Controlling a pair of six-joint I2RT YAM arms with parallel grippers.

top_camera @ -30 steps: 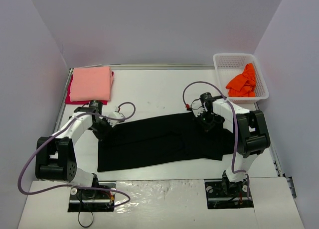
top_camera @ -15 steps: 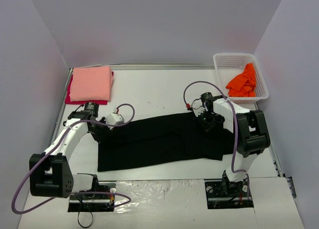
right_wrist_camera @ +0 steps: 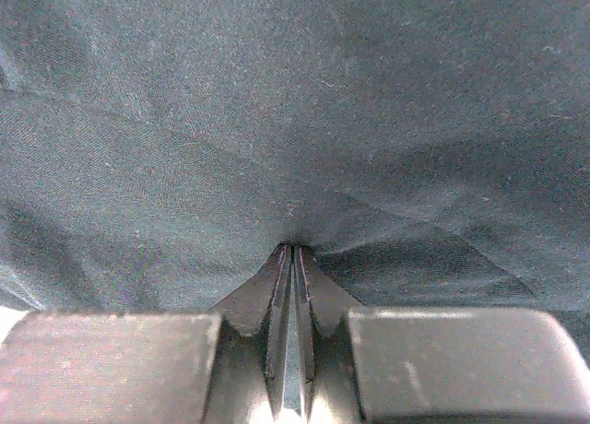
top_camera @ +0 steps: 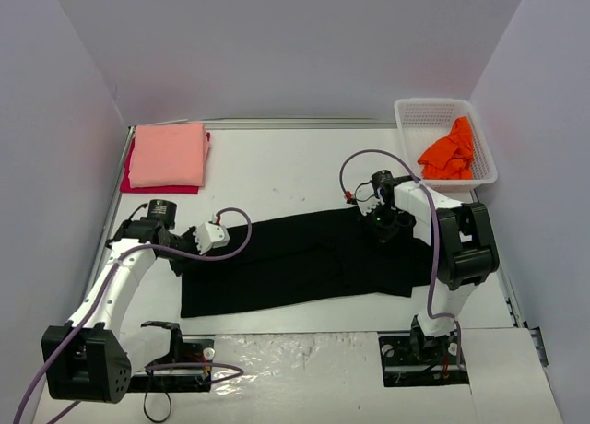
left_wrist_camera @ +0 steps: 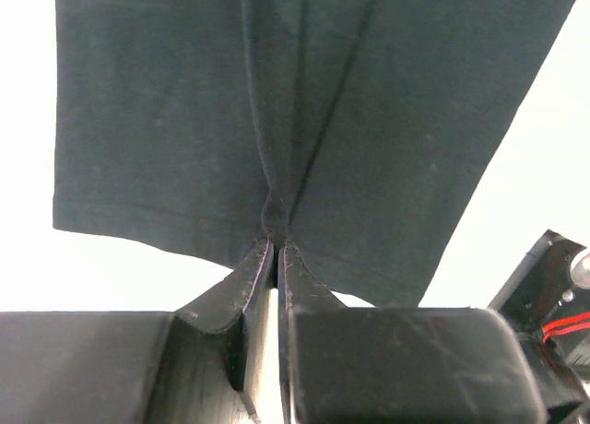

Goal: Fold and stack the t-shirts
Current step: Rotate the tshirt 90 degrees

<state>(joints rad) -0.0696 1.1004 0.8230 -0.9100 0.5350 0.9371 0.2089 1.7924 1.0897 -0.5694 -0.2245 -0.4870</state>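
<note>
I see my left gripper [left_wrist_camera: 277, 247] pinching the left edge of the black t-shirt [top_camera: 304, 267]. My right gripper [right_wrist_camera: 293, 251] is closed on the cloth at its far right part.

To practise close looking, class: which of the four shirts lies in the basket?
The orange shirt, crumpled in the basket. The black shirt lies spread on the table; the pink shirt sits folded atop the red shirt.
</note>
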